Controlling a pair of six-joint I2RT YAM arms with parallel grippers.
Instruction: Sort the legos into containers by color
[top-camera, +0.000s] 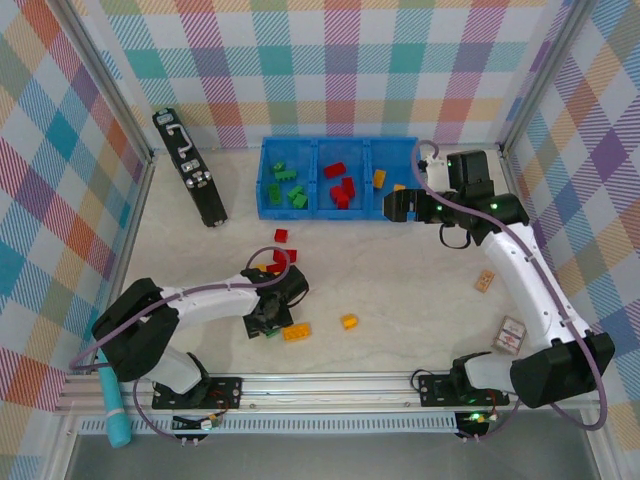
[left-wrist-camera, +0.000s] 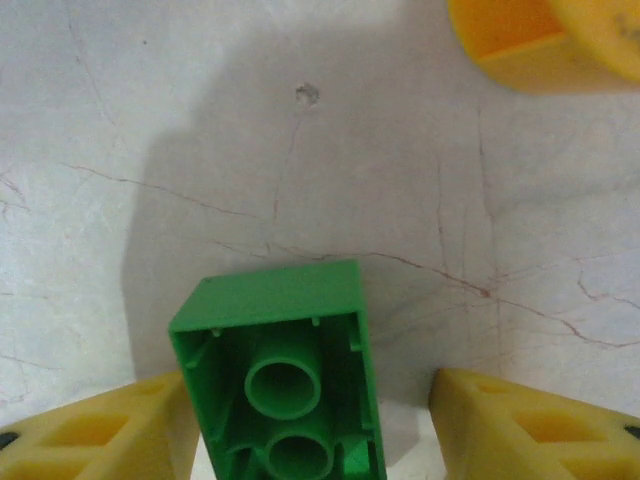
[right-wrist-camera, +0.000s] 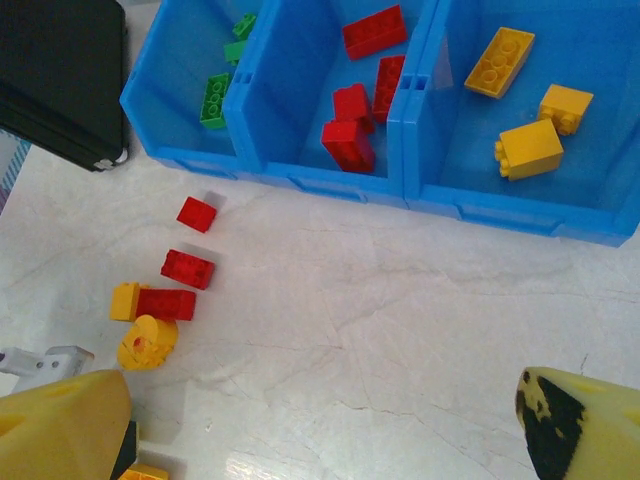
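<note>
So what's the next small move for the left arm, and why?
Probably close the jaws of the left gripper on the green brick, then lift. It lies hollow side up between them, with a gap on one side, so it looks ungripped. Other green bricks sit in the tray's left compartment.

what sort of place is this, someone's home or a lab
Most likely a robot lab test cell: plaid cloth walls, a left arm and right arm bolted to an aluminium rail, and a blue tray with toy bricks staged on the table.
</note>
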